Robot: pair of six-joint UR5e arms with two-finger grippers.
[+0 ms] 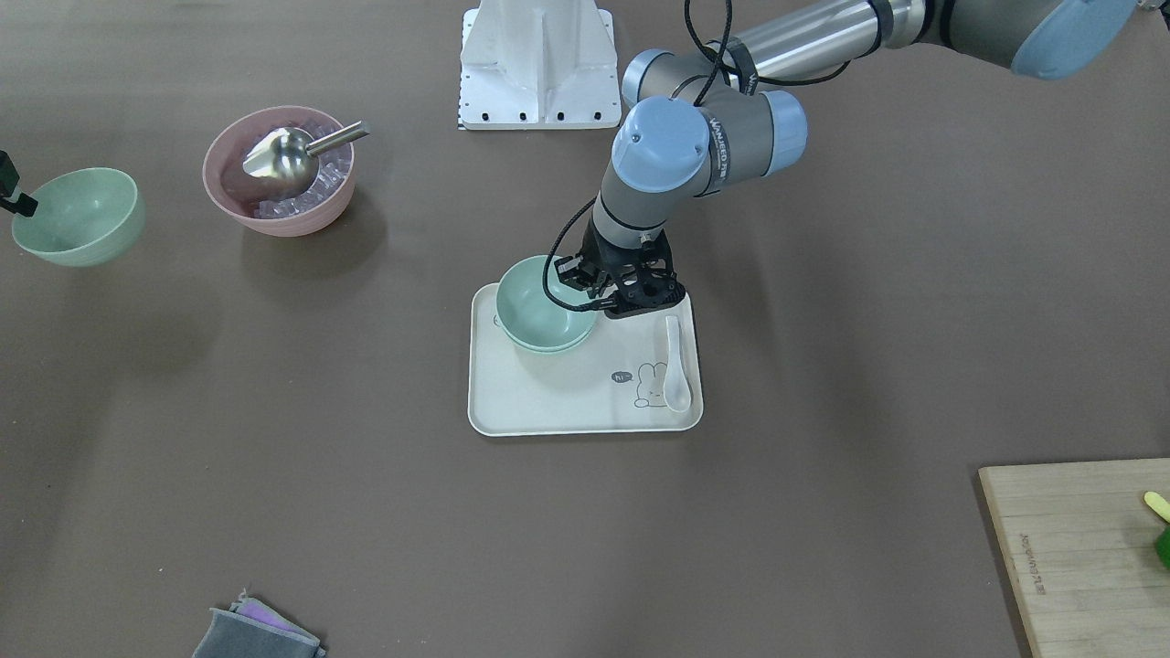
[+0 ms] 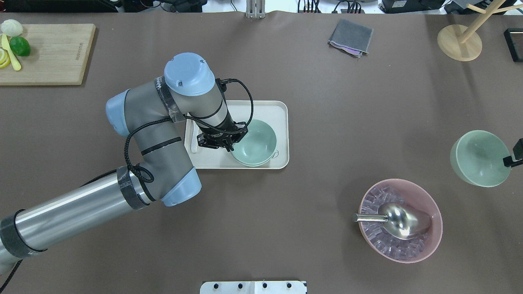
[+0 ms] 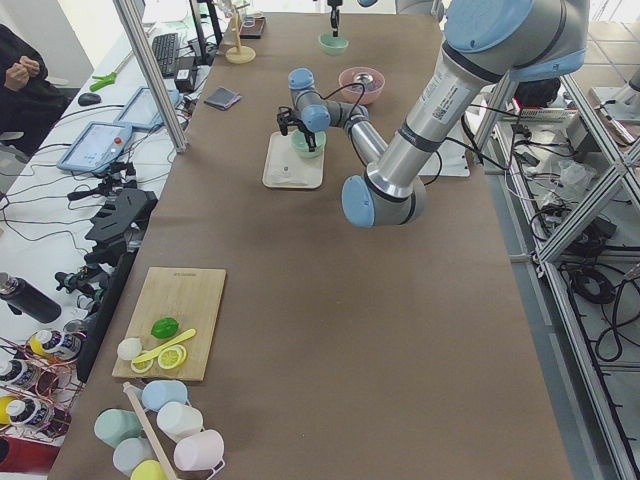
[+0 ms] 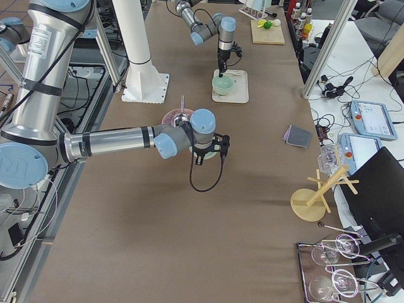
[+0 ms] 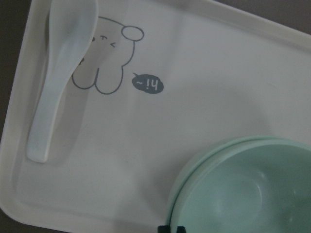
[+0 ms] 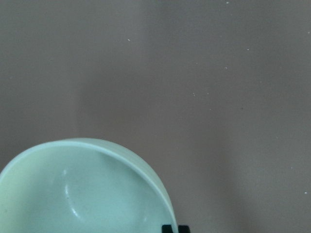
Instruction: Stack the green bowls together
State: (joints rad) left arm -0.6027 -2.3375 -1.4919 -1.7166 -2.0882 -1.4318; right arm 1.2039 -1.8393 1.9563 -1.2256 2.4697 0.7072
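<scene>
R claw (image 2: 510, 161) mostly cut off at frame edge, pinching raised green bowl (image 2: 480, 158) by rim. L arm bent, L claw (image 1: 596, 307) pointing down, pinching rim of stacked green bowls (image 1: 544, 315) on tray (image 1: 548, 402).

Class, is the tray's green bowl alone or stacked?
Stacked: a second green rim shows just under the top bowl, on the tray.

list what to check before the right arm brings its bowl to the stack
1. Two stacked green bowls nested on the tray: ok.
2. Third green bowl gripped at its rim by the right gripper: ok.
3. Left gripper clear of the stack: not ok, it sits at the top bowl's rim.
4. Left gripper open: not ok, it is closed.
5. Pink bowl off the direct route: probably ok.
</scene>
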